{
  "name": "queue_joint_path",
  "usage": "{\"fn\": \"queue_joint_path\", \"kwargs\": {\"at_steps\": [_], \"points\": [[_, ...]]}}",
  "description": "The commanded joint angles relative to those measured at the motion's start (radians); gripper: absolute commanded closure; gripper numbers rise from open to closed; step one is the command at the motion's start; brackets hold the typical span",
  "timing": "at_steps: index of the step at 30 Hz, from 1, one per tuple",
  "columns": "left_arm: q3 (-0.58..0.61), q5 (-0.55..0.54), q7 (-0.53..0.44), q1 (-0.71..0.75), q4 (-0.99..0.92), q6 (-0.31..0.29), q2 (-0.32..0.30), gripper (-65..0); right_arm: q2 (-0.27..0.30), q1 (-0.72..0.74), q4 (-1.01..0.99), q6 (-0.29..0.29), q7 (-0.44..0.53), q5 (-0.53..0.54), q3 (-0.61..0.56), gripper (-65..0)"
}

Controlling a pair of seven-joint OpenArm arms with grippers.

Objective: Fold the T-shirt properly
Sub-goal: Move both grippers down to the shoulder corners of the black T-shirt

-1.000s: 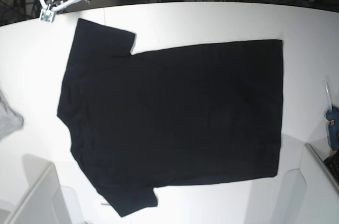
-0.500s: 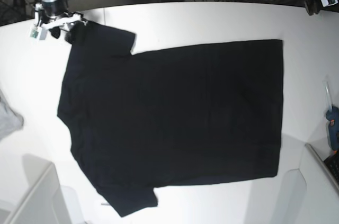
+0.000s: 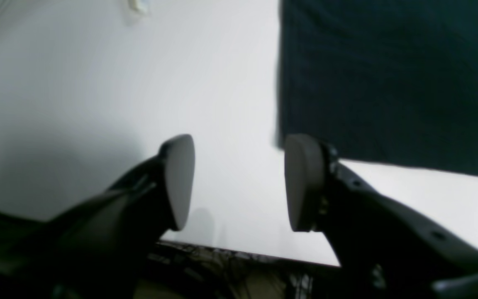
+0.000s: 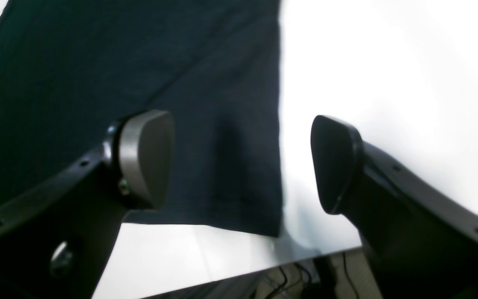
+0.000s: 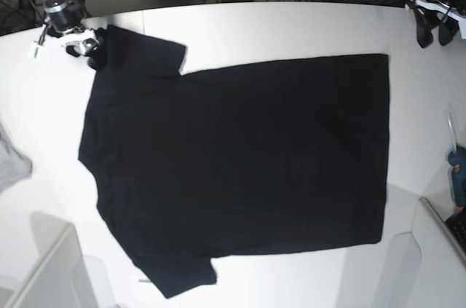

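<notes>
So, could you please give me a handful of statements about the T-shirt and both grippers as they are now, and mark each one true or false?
1. The T-shirt lies spread flat on the white table. True.
2. The T-shirt is already folded in half. False: it lies fully open, both sleeves spread out.
3. The right gripper is open, with a sleeve corner under the gap between its jaws. True.
4. The left gripper is clamped on the shirt's hem. False: its jaws stand apart with only bare table between them; the shirt's corner is just beside one fingertip.
5. A grey cloth lies on top of the T-shirt. False: it sits apart, at the table's edge.
</notes>
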Motion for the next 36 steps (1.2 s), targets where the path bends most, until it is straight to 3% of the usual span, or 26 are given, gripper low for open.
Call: {"fn": "queue_joint_path", "kwargs": {"at_steps": [1, 6, 11, 16, 31, 33, 36], "points": [[-0.053, -0.006, 0.021, -0.007, 0.008, -0.018, 0.012, -29.8, 0.005, 0.002, -0.005, 0.007, 0.003, 0.017, 0.006, -48.0], [-0.178, 0.046, 0.136, -0.092, 0.0, -0.12, 0.046, -29.8, 0.005, 0.004, -0.1, 0.009, 0.003, 0.015, -0.002, -48.0], [-0.175, 0.149, 0.14, -0.125, -0.001, -0.125, 0.064, -29.8, 0.01, -0.001, -0.146, 0.012, -0.001, 0.015, -0.002, -48.0], [-0.175, 0.149, 0.142, -0.132, -0.001, -0.125, 0.074, -29.8, 0.013, -0.024, -0.152, 0.064, 0.003, 0.015, -0.07, -48.0], [-0.125, 0.149, 0.142, -0.133, -0.023, -0.125, 0.074, -29.9, 0.03, 0.01, -0.258, 0.072, 0.003, 0.014, -0.088, -48.0], [-0.1, 0.146, 0.142, -0.138, -0.046, -0.125, 0.074, -30.1, 0.033, 0.025, -0.284, 0.072, 0.005, 0.015, -0.088, -46.1], [-0.079, 0.149, 0.143, -0.164, -0.09, -0.125, 0.075, -30.3, 0.051, 0.03, -0.301, 0.073, 0.005, 0.015, -0.088, -37.8]]}}
